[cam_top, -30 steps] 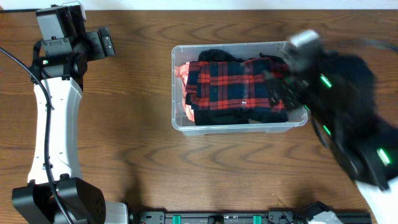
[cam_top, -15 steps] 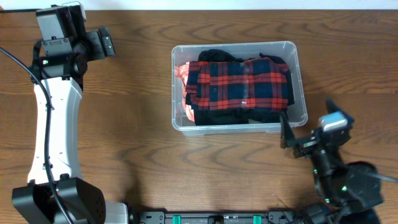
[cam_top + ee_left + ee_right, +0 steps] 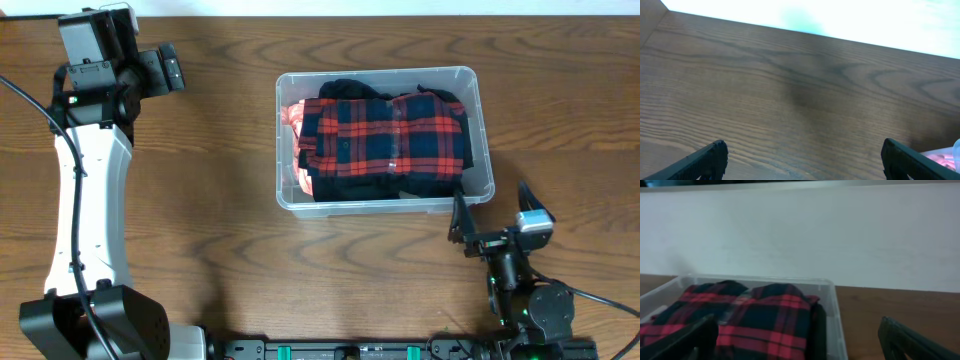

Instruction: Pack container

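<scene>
Two grippers in view, both with jaws spread wide and gripping nothing. On the wooden table [image 3: 220,230], right of the middle: the container [image 3: 283,150], a clear rectangular bin with rounded corners, long side running left to right. Packed with folded clothes: on top a red-and-navy plaid shirt [image 3: 385,135] covering most of the inside; beneath it and along the far edge, black fabric [image 3: 350,90]; at the left end, a strip of pink-orange cloth [image 3: 291,116] against the wall. At the near right, just off the bin's near right corner and not touching it: the right gripper [image 3: 490,212], pointing far, towards the bin. From the right wrist, a low look across the rim at the plaid shirt, with a white wall [image 3: 800,235] behind. At the far left, well apart from the bin: the left gripper [image 3: 170,70], pointing far and down. From the left wrist, wood grain between the spread jaws and a sliver of pink at the lower right edge.
</scene>
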{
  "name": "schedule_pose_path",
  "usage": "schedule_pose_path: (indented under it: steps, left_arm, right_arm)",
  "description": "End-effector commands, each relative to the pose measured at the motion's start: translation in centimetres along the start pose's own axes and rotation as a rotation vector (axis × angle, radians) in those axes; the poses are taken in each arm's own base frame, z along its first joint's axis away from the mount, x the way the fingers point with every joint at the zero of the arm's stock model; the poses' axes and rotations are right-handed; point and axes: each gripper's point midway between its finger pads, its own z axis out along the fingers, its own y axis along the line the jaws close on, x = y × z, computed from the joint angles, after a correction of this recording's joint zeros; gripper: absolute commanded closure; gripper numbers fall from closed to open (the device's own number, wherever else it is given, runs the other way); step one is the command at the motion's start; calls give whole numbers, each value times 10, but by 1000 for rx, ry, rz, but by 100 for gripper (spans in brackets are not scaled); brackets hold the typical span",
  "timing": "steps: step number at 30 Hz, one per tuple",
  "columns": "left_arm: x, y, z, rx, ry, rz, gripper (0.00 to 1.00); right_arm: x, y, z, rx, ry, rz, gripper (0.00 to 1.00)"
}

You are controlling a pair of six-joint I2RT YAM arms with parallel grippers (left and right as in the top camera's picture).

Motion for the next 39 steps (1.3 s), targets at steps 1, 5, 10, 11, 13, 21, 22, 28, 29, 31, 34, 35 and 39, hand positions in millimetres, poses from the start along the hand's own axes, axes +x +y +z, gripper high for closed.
schedule_pose_path:
  steps: [1,5,10,11,13,21,22,28,29,31,34,35,39]
  left_arm:
    - [-5,3,-3,-7,-13,-12,2]
    - [-5,3,-3,-7,-13,-12,2]
    - [-5,3,-3,-7,-13,-12,2]
    - [-5,3,-3,-7,-13,-12,2]
    - [-5,3,-3,-7,-13,-12,2]
    - [-5,3,-3,-7,-13,-12,2]
    - [-5,3,-3,-7,-13,-12,2]
    - [-5,3,-3,-7,-13,-12,2]
    - [-5,3,-3,-7,-13,-12,2]
    - [-5,3,-3,-7,-13,-12,2]
    - [-5,3,-3,-7,-13,-12,2]
    - [-5,3,-3,-7,-13,-12,2]
    - [-5,3,-3,-7,-13,-12,2]
  right_arm:
    - [7,0,-2,-17,-4,29,1]
    - [13,-2,-3,-9,-5,28,1]
    - [28,-3,-4,-7,26,29,1]
    - [29,-4,-4,-5,28,28,1]
    - [30,-7,-4,6,33,25,1]
    - [50,-23,-7,73,114,21,1]
    - [54,-24,-8,79,128,21,1]
    - [61,-30,-9,107,161,-36,1]
    - [61,-30,-9,106,161,-41,1]
    - [61,-30,-9,106,160,-41,1]
    - [61,-30,-9,106,161,-40,1]
    - [61,-30,-9,106,161,-40,1]
    - [61,-30,-9,106,161,-40,1]
